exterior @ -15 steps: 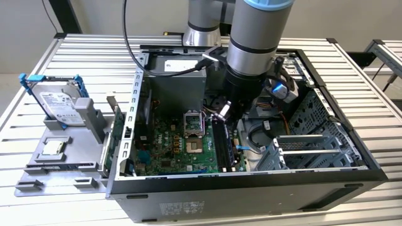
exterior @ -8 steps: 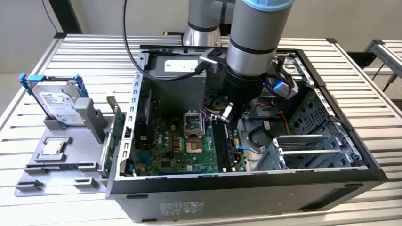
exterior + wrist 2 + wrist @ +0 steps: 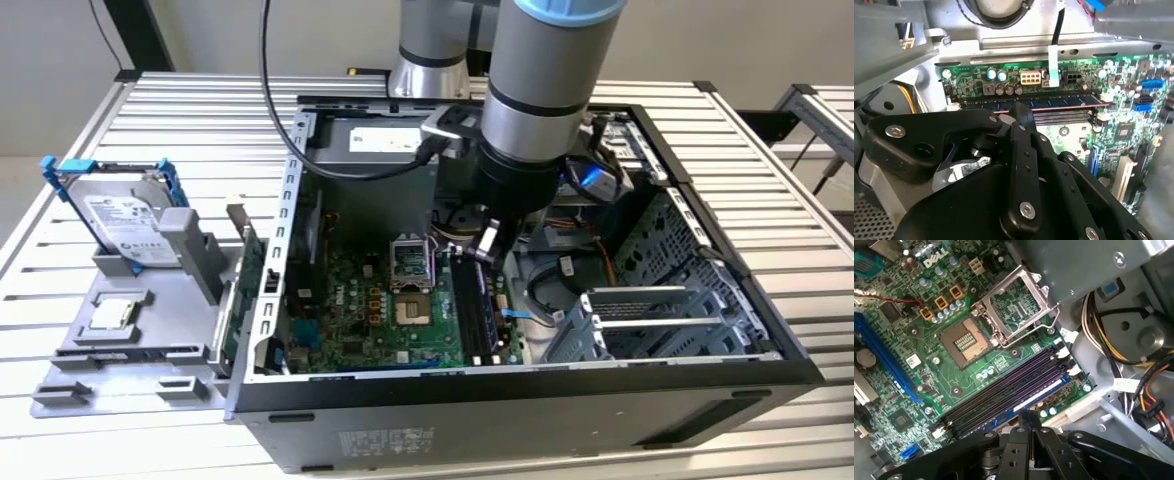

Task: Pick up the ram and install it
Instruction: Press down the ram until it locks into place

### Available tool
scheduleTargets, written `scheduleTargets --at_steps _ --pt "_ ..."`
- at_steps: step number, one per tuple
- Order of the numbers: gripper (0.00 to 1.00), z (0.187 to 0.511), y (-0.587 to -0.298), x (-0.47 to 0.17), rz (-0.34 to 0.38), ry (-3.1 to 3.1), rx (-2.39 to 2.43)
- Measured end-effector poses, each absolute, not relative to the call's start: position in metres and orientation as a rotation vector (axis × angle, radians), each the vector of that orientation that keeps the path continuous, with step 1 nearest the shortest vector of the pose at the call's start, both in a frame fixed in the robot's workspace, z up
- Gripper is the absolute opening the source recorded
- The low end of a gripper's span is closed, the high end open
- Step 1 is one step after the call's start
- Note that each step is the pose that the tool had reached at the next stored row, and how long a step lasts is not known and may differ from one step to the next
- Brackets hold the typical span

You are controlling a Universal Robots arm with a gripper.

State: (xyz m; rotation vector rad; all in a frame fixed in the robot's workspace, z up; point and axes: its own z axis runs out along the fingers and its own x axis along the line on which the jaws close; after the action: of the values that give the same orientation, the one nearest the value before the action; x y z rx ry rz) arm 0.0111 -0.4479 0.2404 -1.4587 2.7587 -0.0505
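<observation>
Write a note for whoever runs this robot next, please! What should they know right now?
End effector: down inside the computer case, its tip right at the ram; its grip can't be judged.
Ram: lying along the memory slot nearest the end effector, beside the empty black slots.
Done: ram is off the table and at its slot.
Left: can't tell if it is fully clicked in; the end effector is not yet clear of it.

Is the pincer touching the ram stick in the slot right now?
Cannot tell. In both wrist views the pincer meets the ram stick at its upper edge, but its own body hides whether there is contact or a gap.
</observation>
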Motion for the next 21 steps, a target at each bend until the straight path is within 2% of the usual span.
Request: scheduleTargets --at_steps 4,21 --pt "0.00 0.2405 -0.4479 0.0111 0.000 2.721 -1.501" --pt "0.00 0.2405 -0.4503 0.0112 0.004 2.564 -1.759"
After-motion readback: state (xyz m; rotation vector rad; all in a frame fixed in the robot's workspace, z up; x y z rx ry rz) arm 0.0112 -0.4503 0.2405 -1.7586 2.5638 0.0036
